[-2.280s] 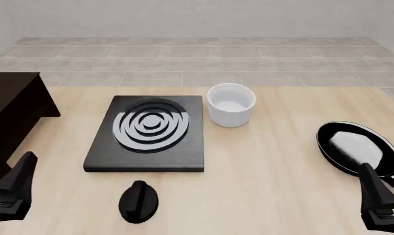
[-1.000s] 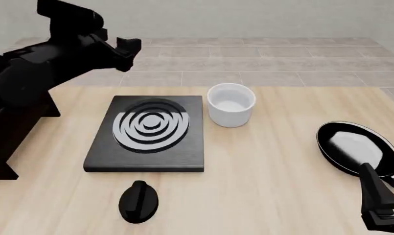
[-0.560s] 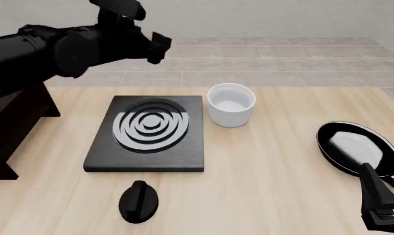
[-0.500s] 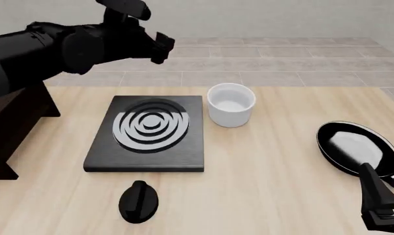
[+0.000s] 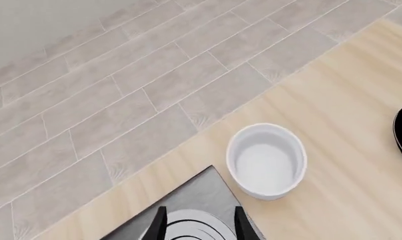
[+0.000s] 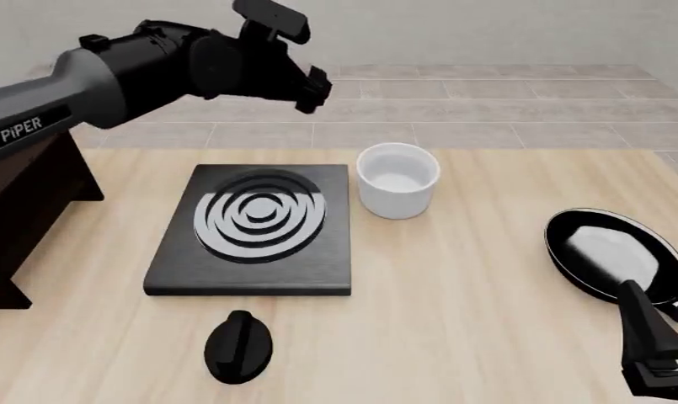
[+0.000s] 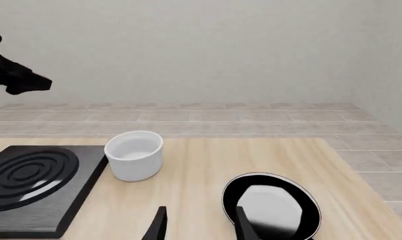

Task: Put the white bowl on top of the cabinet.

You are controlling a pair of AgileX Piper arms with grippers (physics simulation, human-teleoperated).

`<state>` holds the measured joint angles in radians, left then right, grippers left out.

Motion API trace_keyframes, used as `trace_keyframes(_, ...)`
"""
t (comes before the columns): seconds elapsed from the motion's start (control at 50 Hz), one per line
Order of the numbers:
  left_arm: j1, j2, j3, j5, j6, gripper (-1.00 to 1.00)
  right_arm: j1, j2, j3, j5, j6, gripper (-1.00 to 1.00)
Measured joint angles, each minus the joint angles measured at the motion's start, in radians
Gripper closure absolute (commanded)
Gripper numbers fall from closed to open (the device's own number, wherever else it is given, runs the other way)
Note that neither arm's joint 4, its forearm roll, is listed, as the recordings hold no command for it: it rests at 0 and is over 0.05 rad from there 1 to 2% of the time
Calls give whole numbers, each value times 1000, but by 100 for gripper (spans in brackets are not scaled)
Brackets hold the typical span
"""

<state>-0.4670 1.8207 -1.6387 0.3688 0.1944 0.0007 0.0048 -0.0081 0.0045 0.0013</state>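
Note:
The white bowl (image 6: 397, 179) stands upright on the table just right of the stove plate, and nothing is in it. It also shows in the left wrist view (image 5: 266, 161) and the right wrist view (image 7: 134, 155). The dark cabinet (image 6: 18, 223) sits at the table's left edge, partly behind my left arm. My left gripper (image 6: 311, 91) hangs open in the air, above and to the left of the bowl, well clear of it; its fingers (image 5: 242, 226) hold nothing. My right gripper (image 6: 651, 349) rests open at the near right, empty.
A flat black stove plate (image 6: 254, 227) with silver rings lies left of the bowl. A black knob-like lid (image 6: 238, 345) lies in front of it. A black frying pan (image 6: 614, 252) with a whitish inside sits at the right, just ahead of my right gripper.
My left arm has risen from the near left corner and swung up and rightward over the stove plate toward the bowl. The right arm and all objects stayed put.

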Motion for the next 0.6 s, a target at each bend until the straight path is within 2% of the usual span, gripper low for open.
trace_keyframes(0.3, 39, 186, -212, 115, 22, -100, 0, 0, 0, 0, 0, -100)
trace_keyframes(0.6, 72, 372, -484, 237, 49, -100, 0, 0, 0, 0, 0, -100)
